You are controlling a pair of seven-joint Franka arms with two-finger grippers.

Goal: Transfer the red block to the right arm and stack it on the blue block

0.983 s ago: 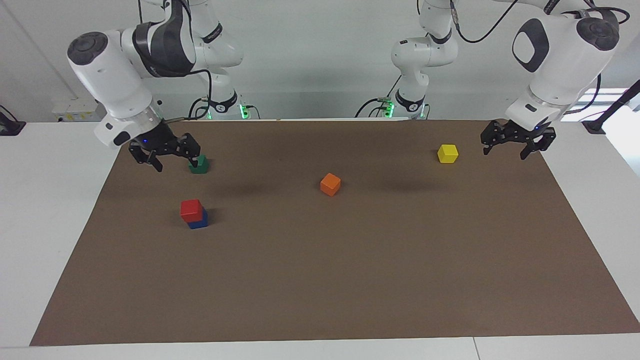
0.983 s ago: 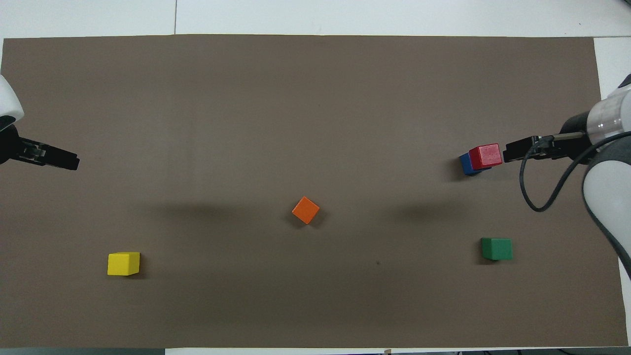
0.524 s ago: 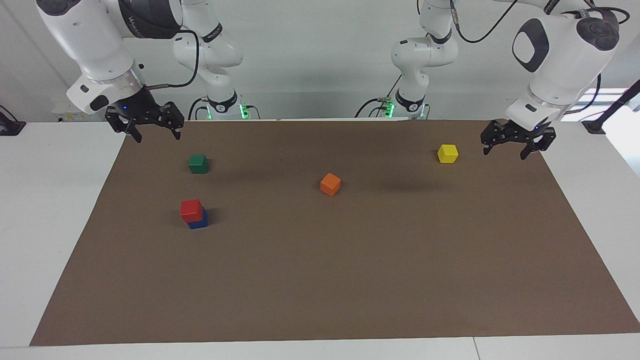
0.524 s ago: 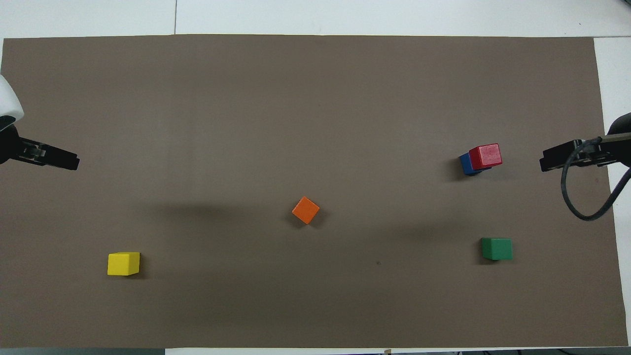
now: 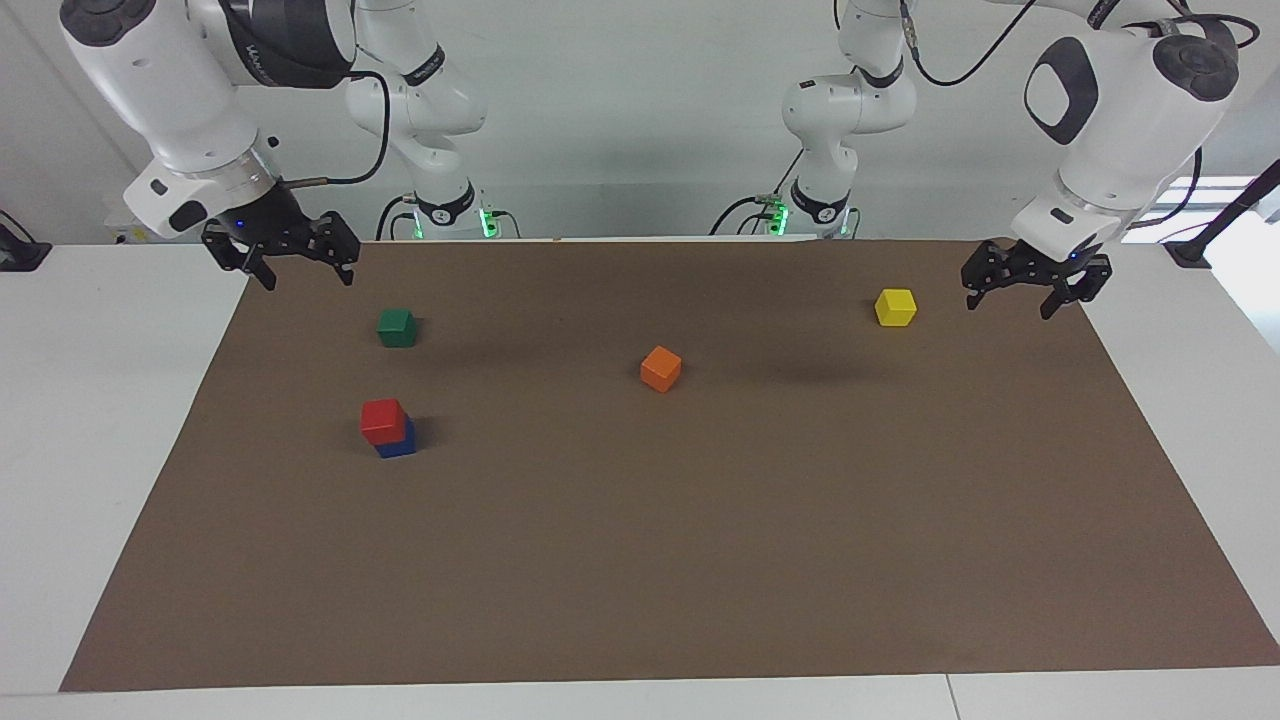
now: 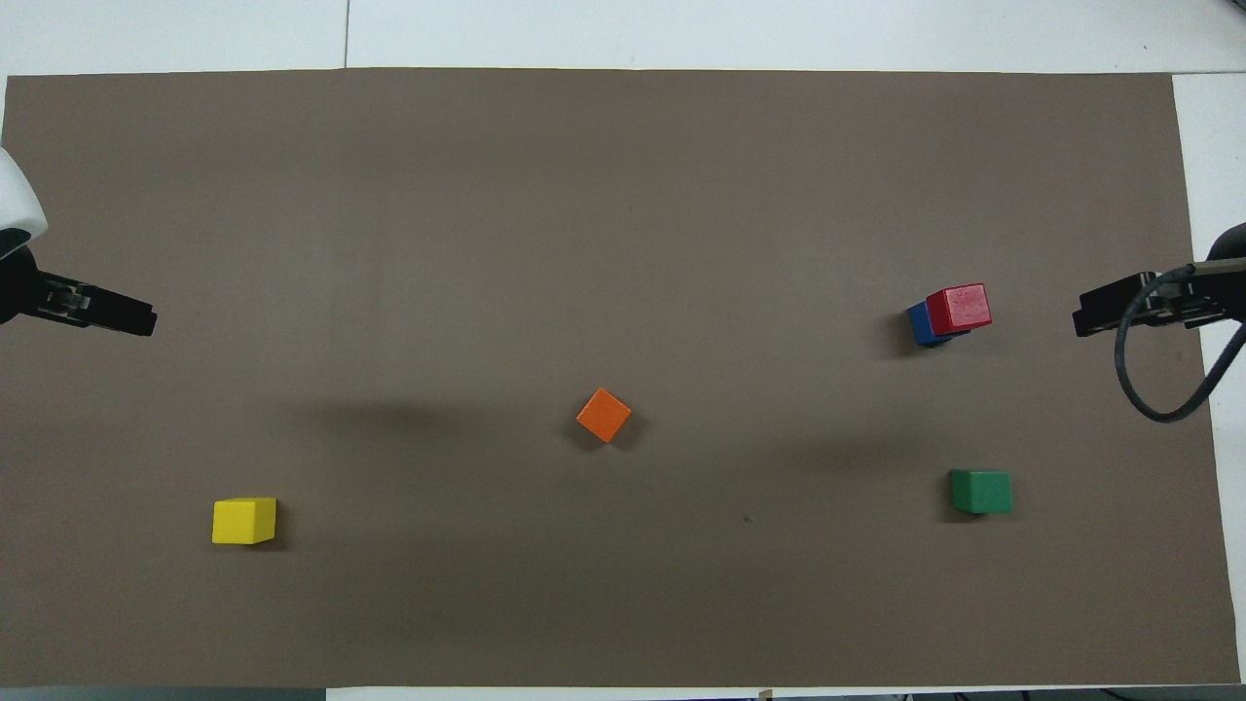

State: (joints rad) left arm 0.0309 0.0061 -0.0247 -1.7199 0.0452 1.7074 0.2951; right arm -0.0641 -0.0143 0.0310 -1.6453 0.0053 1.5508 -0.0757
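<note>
Red block stacked on blue, both my hands empty.

The red block (image 5: 382,420) sat on the blue block (image 5: 399,443), farther from me than the green cube (image 5: 396,327). My right fingers (image 5: 296,259) hung open over the mat; my left fingers (image 5: 1021,288) hung open beside the yellow cube (image 5: 895,307).

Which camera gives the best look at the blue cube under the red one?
The facing view: the blue block shows its side below the red block. In the overhead view only a sliver of it peeks out.
</note>
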